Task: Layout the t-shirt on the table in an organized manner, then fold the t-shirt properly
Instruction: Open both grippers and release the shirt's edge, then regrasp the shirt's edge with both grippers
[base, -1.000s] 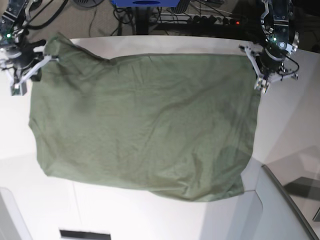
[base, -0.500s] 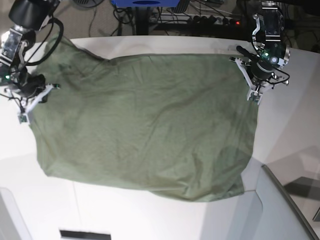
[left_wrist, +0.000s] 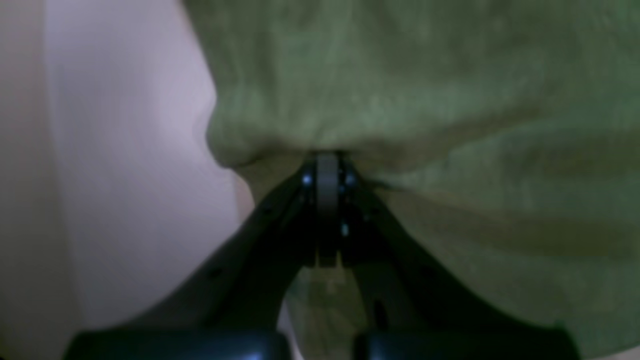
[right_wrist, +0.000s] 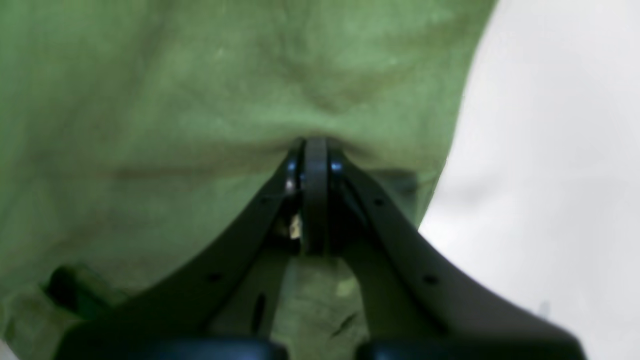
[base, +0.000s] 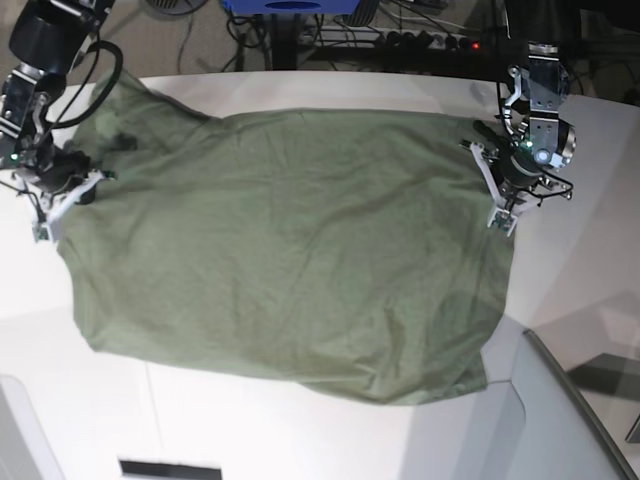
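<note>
The olive-green t-shirt (base: 290, 250) lies spread wide over the white table (base: 300, 430), with a few wrinkles. My left gripper (base: 498, 218) is at the shirt's right edge in the base view. In the left wrist view this gripper (left_wrist: 327, 160) is shut on a pinched fold of the t-shirt (left_wrist: 450, 100). My right gripper (base: 45, 225) sits at the shirt's left edge. The right wrist view shows it (right_wrist: 315, 145) shut on a bunched fold of the t-shirt (right_wrist: 150, 100). Bare table shows beside each grip (left_wrist: 125, 150) (right_wrist: 550, 150).
A grey angled panel (base: 560, 420) rises at the near right corner. Cables and a power strip (base: 420, 40) lie beyond the table's curved far edge, next to a blue object (base: 290, 8). A dark slot (base: 170, 468) shows at the near edge.
Both grippers have come toward the near side, each holding its edge of the shirt. The left one also shifted slightly inward, and the shirt's right edge followed it.
</note>
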